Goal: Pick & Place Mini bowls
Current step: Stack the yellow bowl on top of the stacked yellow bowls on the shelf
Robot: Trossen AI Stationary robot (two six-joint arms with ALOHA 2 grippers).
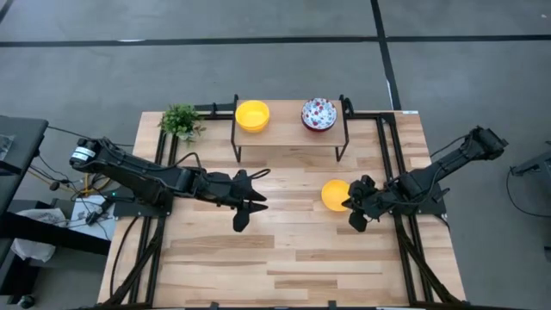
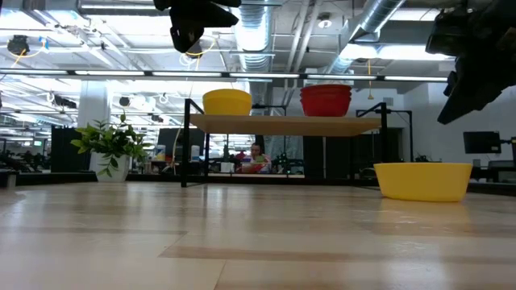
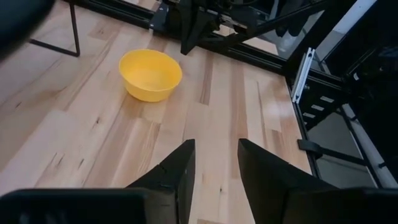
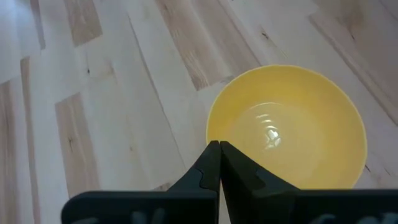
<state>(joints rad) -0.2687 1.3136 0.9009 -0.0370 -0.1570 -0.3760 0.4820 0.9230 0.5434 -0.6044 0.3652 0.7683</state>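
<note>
Glossy round yellow bowl [image 4: 289,127], wood-grain table [image 4: 106,93]

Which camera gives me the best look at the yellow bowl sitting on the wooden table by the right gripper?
The right wrist view: the plain yellow mini bowl is large in it, whole inside showing, with the shut right gripper at its rim. The high view shows it small, the low view side-on only, the left wrist view farther off.

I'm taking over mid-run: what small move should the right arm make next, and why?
Probably open the right gripper: its fingers are pressed shut just at the near rim of the yellow bowl on the table, gripping nothing. Opening would let them straddle the rim.
</note>
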